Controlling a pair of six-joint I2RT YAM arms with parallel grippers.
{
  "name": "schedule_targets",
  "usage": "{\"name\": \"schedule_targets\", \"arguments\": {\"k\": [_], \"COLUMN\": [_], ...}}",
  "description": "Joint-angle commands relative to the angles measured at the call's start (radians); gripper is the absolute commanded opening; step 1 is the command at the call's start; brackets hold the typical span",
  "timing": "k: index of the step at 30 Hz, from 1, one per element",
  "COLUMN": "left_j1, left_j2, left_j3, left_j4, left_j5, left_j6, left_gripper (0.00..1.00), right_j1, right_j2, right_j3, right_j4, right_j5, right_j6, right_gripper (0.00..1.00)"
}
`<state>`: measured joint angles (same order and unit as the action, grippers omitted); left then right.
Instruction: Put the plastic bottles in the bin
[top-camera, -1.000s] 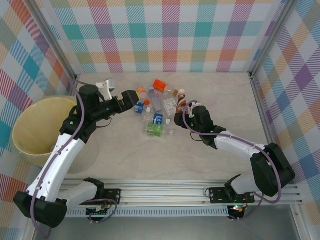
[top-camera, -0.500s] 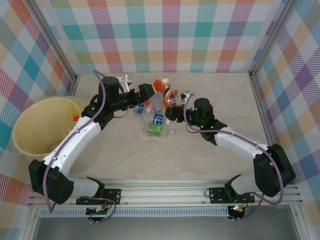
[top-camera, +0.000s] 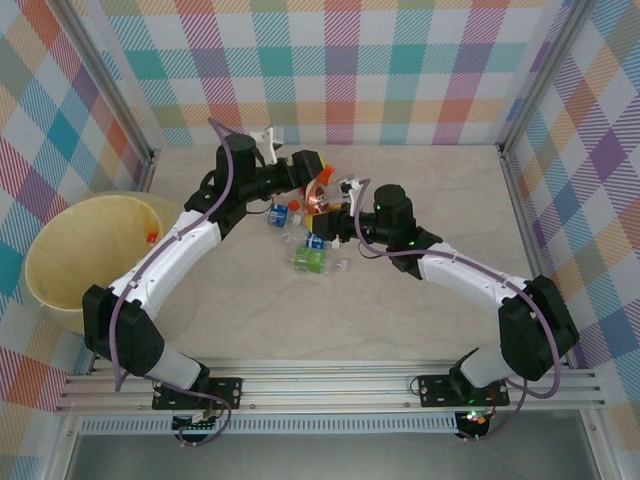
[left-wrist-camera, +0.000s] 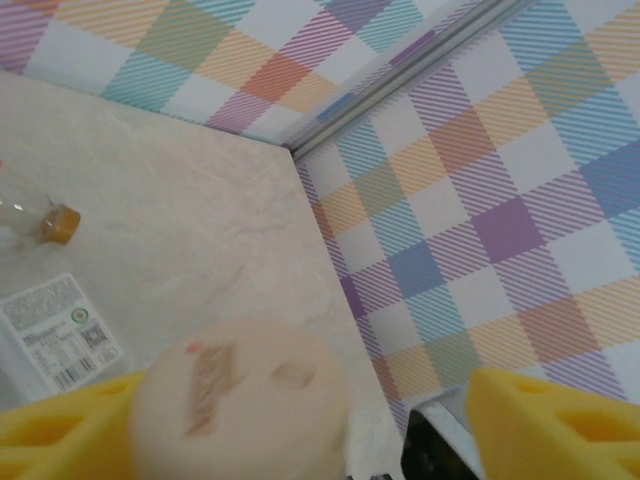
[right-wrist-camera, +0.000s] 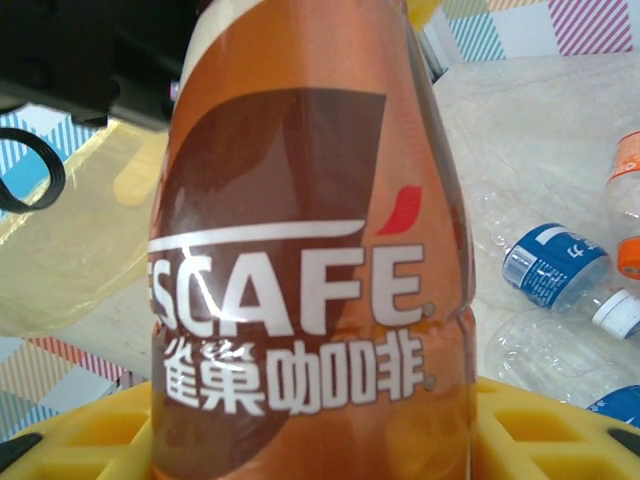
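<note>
My right tool (right-wrist-camera: 310, 440) holds the bottle (right-wrist-camera: 310, 250) up so my left tool (left-wrist-camera: 305, 430), wide around its cap (left-wrist-camera: 240, 400), can take it to the bin (top-camera: 80, 250).

Left pincer (left-wrist-camera: 305, 430) reached coffee bottle (right-wrist-camera: 310, 250), narrowing around cap (left-wrist-camera: 240, 400).

Coffee bottle (right-wrist-camera: 310, 250) ends off-frame

- The bottle heap (top-camera: 310, 240) clutters the middle of the surface (top-camera: 420, 330).
- Above its far edge the left end effector (top-camera: 316, 186) and right end effector (top-camera: 336, 214) crowd together, with an upright brown coffee bottle (top-camera: 322, 200) between them.
- The left arm (top-camera: 190, 235) stretches across the way between heap and bin (top-camera: 75, 265).
- Bare surface lies open to the right and along the near side.
- Plaid walls (top-camera: 340, 70) close off the back and both sides.
</note>
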<state>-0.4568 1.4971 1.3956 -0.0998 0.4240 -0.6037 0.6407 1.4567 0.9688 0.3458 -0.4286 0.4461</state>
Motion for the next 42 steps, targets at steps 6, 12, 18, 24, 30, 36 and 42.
{"name": "schedule_targets", "arguments": {"k": [6, 12, 18, 24, 30, 36, 42], "left_j1": [-0.035, -0.035, -0.035, -0.034, -0.018, 0.009, 0.051], "left_j2": [0.007, -0.002, -0.014, -0.054, -0.105, -0.158, -0.254], "left_j3": [0.037, 0.038, -0.007, -0.068, -0.086, -0.062, -0.069], "left_j4": [-0.109, -0.114, -0.052, -0.033, -0.072, -0.170, -0.247], "left_j5": [-0.058, -0.040, -0.037, -0.140, -0.207, -0.309, -0.377], "left_j6": [0.114, 0.130, 0.087, 0.081, 0.114, 0.148, 0.168], "left_gripper": [0.47, 0.37, 0.37, 0.36, 0.36, 0.36, 0.36], "right_j1": [0.005, 0.005, 0.005, 0.004, 0.002, 0.002, 0.002], "right_j2": [0.011, 0.022, 0.025, 0.015, -0.040, -0.110, -0.198], "right_j3": [0.054, 0.067, 0.088, 0.082, 0.044, -0.035, -0.113], "right_j4": [-0.019, -0.028, -0.099, -0.121, -0.172, -0.123, -0.108], "right_j5": [-0.053, -0.105, -0.162, -0.110, -0.073, -0.117, 0.061], "right_j6": [-0.021, 0.008, 0.017, 0.029, -0.061, -0.068, -0.047], "right_gripper": [0.37, 0.43, 0.58, 0.82, 1.00, 1.00, 1.00]}}
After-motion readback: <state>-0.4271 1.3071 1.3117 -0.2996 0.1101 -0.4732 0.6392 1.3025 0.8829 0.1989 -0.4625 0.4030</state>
